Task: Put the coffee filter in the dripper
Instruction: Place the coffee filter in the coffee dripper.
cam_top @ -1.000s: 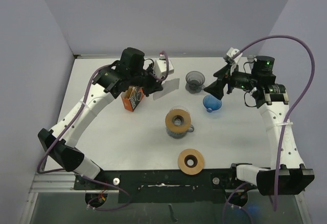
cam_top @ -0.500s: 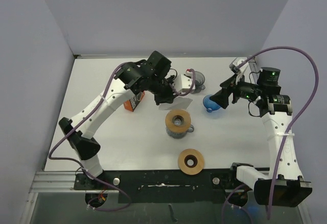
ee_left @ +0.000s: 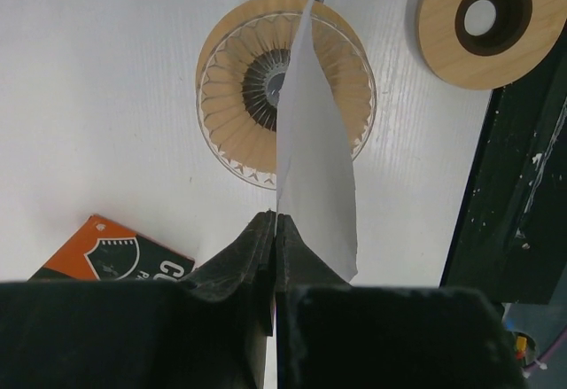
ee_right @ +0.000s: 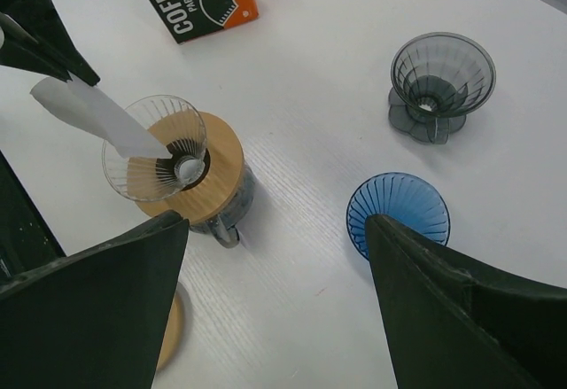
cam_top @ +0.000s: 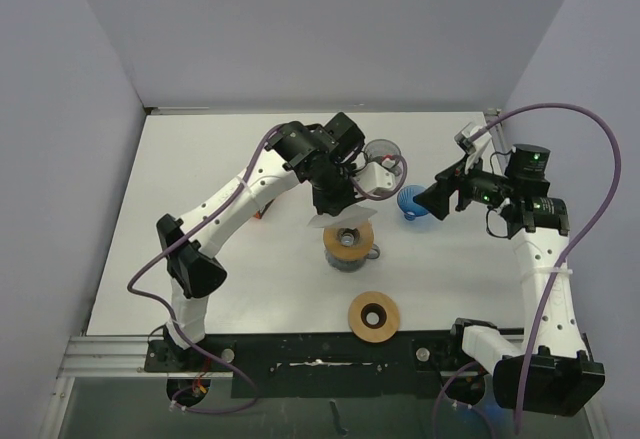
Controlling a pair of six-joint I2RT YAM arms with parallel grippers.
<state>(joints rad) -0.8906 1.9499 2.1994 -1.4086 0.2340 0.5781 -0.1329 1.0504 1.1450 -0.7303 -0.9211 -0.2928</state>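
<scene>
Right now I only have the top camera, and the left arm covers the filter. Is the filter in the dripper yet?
Observer: Not seated. The right wrist view shows the filter slanting down, its lower end still above the glass dripper.
Operator: Has it opened into a cone?
Observer: No. The left wrist view shows it flat and edge-on, pinched by the shut left jaws.
Operator: Are the right jaws holding anything?
Observer: No. The right wrist view shows them open and empty, with the blue dripper on the table, untouched.
</scene>
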